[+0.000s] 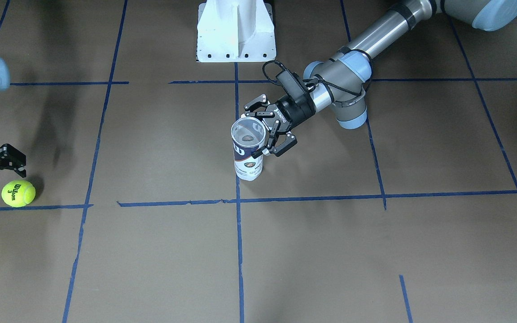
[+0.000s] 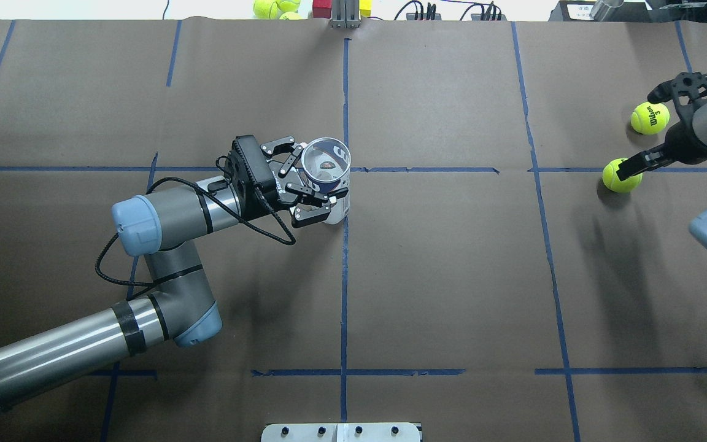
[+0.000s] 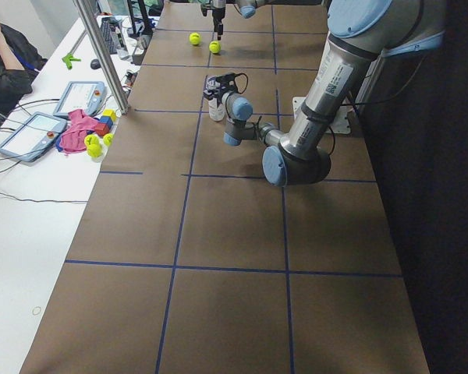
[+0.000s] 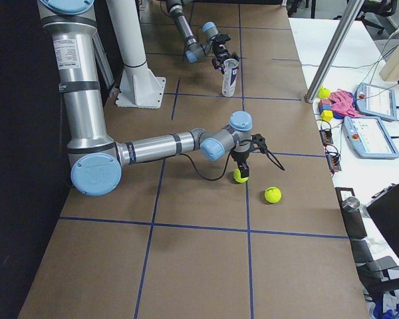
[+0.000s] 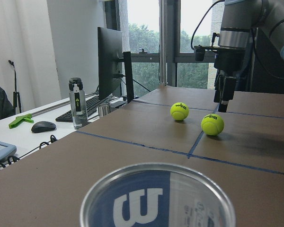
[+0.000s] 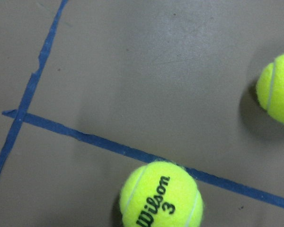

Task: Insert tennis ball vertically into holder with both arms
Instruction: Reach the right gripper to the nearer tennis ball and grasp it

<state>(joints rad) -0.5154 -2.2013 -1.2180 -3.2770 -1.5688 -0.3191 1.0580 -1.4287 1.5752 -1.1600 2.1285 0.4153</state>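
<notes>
1. Your left gripper (image 2: 316, 184) is clamped on the holder (image 2: 328, 178); its black fingers (image 1: 284, 146) press either side of the can just under the rim.
2. You can see the holder standing upright on the brown table (image 2: 452, 276), open end up, right by the centre blue tape line (image 2: 344, 294). From the left wrist camera its metal rim (image 5: 156, 198) and the "W" on the label fill the bottom of the view.
3. Your right gripper (image 2: 660, 126) hangs above the table at the far right with its fingers spread apart, holding nothing.
4. You will find two tennis balls there: the nearer tennis ball (image 2: 620, 175) lies on the tape line under one finger, and the second tennis ball (image 2: 649, 118), printed "Wilson 3", sits close by.
5. Both balls rest on the table, well apart from the holder.
</notes>
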